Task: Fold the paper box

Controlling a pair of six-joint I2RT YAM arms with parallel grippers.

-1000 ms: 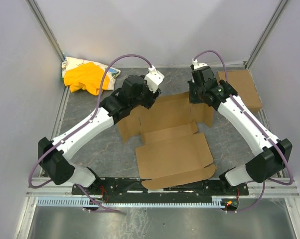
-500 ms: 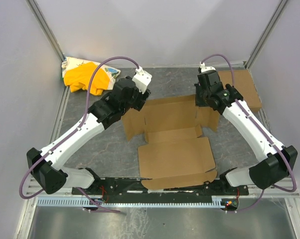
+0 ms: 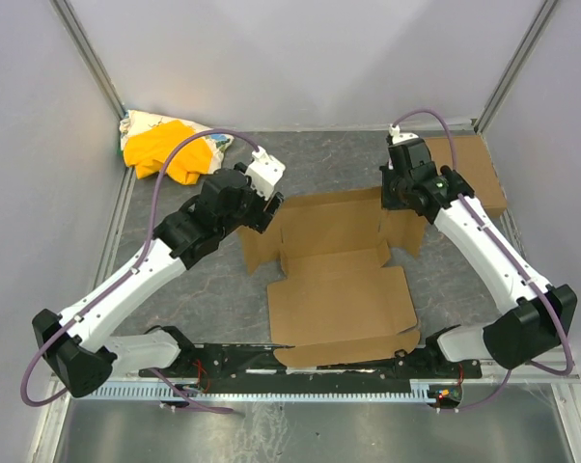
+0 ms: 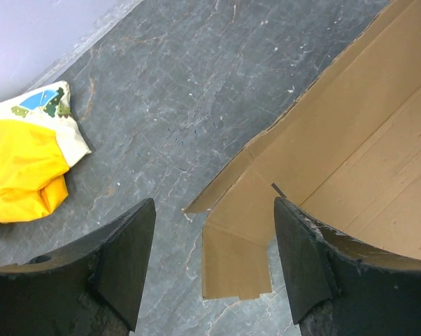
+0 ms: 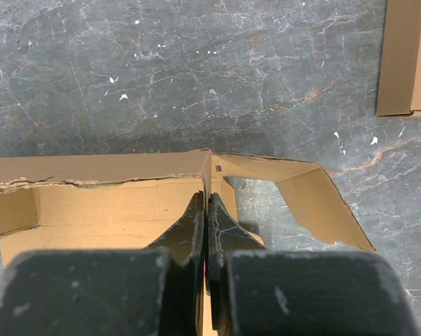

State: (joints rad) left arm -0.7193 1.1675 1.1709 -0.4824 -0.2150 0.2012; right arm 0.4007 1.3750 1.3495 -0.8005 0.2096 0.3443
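Pale lilac walls (image 3: 300,58) enclose a dark grey marbled tabletop (image 3: 213,294) — metal rails (image 3: 90,58) at the corners.

Two arms (image 3: 136,270); one paper box (image 3: 334,289); one smaller cardboard box (image 3: 474,169) (far right); one yellow cloth (image 3: 160,154).

Overhead and close wrist views all share the paper box (image 3: 339,289).

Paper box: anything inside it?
Nothing seen inside the box, only bare cardboard. The right hand is shut on its back right wall and hides the part just below it. The left hand is open above the back left corner flap.
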